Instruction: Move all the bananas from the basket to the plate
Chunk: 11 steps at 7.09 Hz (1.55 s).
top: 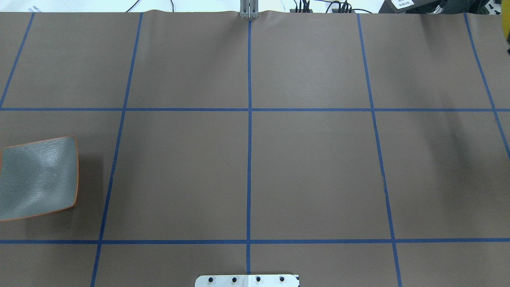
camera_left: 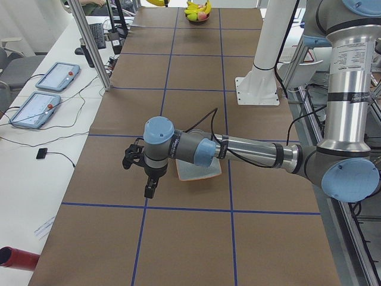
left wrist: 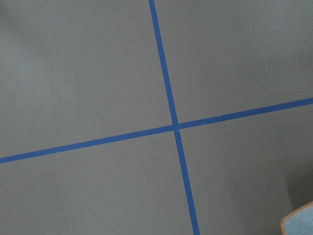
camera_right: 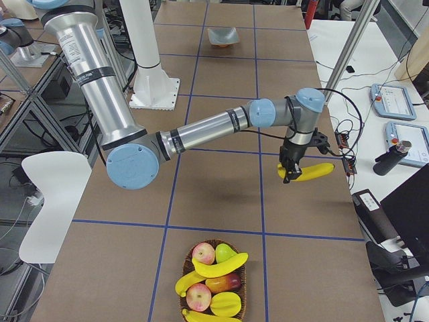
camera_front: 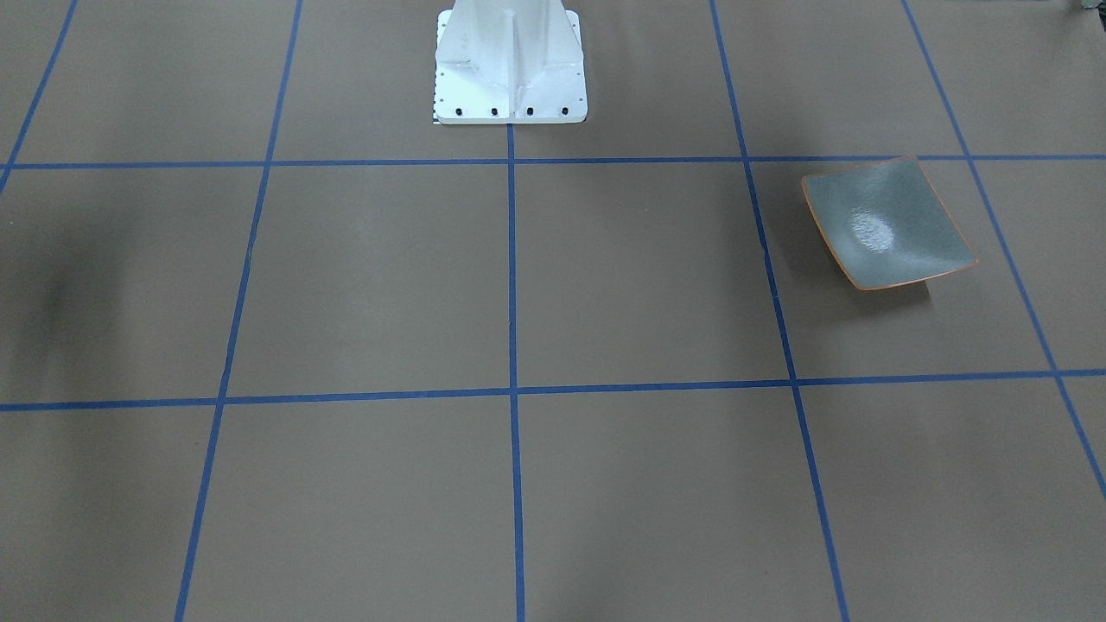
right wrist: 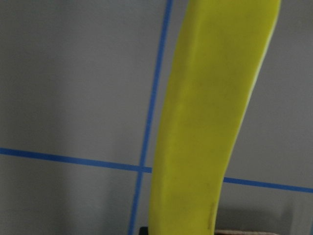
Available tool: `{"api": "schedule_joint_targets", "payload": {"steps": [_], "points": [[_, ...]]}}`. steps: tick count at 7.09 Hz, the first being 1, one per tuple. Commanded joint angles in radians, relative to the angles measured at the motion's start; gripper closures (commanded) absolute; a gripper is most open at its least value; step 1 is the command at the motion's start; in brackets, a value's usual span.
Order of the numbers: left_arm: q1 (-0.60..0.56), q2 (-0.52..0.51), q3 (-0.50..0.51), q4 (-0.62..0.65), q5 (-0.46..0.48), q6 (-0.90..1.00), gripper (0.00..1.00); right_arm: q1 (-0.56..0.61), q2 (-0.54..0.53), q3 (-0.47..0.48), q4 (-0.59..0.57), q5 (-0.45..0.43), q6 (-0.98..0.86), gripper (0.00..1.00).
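Now the right gripper (camera_right: 289, 173) clamps one banana (camera_right: 314, 172) above the tabletop (camera_right: 214, 194), basket (camera_right: 213, 285) at seven o'clock. I cannot tell whether the left gripper (camera_left: 149, 189) is open or closed; the plate (camera_left: 199, 171) is at its three o'clock.

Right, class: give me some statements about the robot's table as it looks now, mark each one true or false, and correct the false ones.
1. The plate has nothing on it. True.
2. One banana is out of the basket, up at the right gripper. True.
3. The basket holds only bananas. False: apples lie in it too.
4. The left gripper hangs over the basket. False: it is beside the plate, at the opposite end of the table from the basket.
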Motion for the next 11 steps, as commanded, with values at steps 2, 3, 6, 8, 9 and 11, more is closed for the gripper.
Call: {"api": "schedule_joint_targets", "payload": {"steps": [2, 3, 6, 8, 9, 11], "points": [[0.063, -0.099, -0.006, -0.005, 0.000, -0.122, 0.00, -0.305, 0.035, 0.094, 0.264, 0.001, 0.553, 1.00], [0.094, -0.139, -0.011, -0.014, 0.000, -0.215, 0.00, -0.365, 0.035, 0.098, 0.386, 0.004, 0.698, 1.00], [0.238, -0.190, 0.002, -0.264, 0.000, -0.583, 0.00, -0.529, 0.073, 0.163, 0.575, 0.009, 1.005, 1.00], [0.330, -0.205, 0.002, -0.418, 0.002, -0.821, 0.00, -0.607, 0.151, 0.176, 0.580, 0.046, 1.052, 1.00], [0.376, -0.230, 0.005, -0.484, 0.002, -0.957, 0.00, -0.638, 0.182, 0.181, 0.580, 0.047, 1.052, 1.00], [0.465, -0.285, 0.005, -0.610, 0.009, -1.201, 0.00, -0.713, 0.278, 0.175, 0.576, 0.036, 1.136, 1.00]]}}
